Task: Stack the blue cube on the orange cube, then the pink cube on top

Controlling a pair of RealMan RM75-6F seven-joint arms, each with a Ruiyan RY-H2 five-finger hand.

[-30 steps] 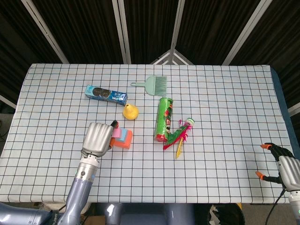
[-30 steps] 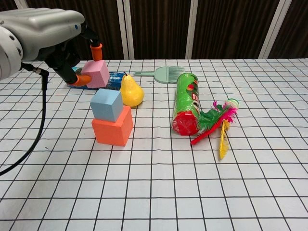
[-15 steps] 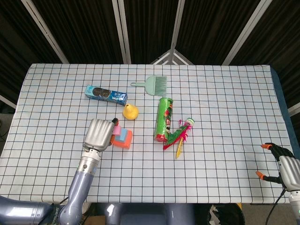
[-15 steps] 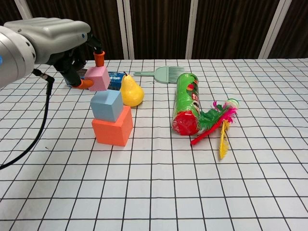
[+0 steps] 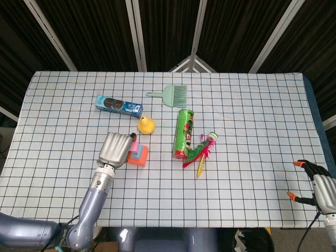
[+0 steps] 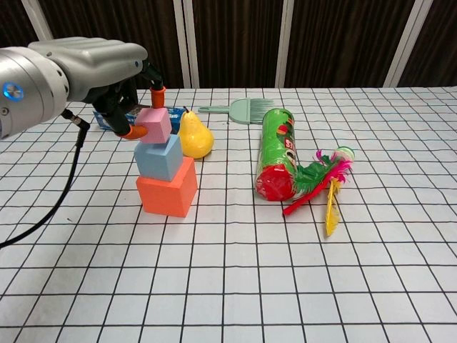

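Note:
The orange cube stands on the table with the blue cube stacked on it. My left hand pinches the pink cube between two orange fingertips, right over the blue cube and about touching its top. In the head view the left hand covers most of the stack; only a pink cube edge, a strip of the blue cube and an orange cube side show. My right hand hangs at the table's front right edge, fingers spread, holding nothing.
A yellow pear stands just behind the stack on its right. A blue snack pack lies further back. A green can lies on its side beside a feather toy. A green brush rests at the back.
My left hand has carried the pink cube rightward and down, from behind and left of the stack to directly over the blue cube. The right hand has not moved.

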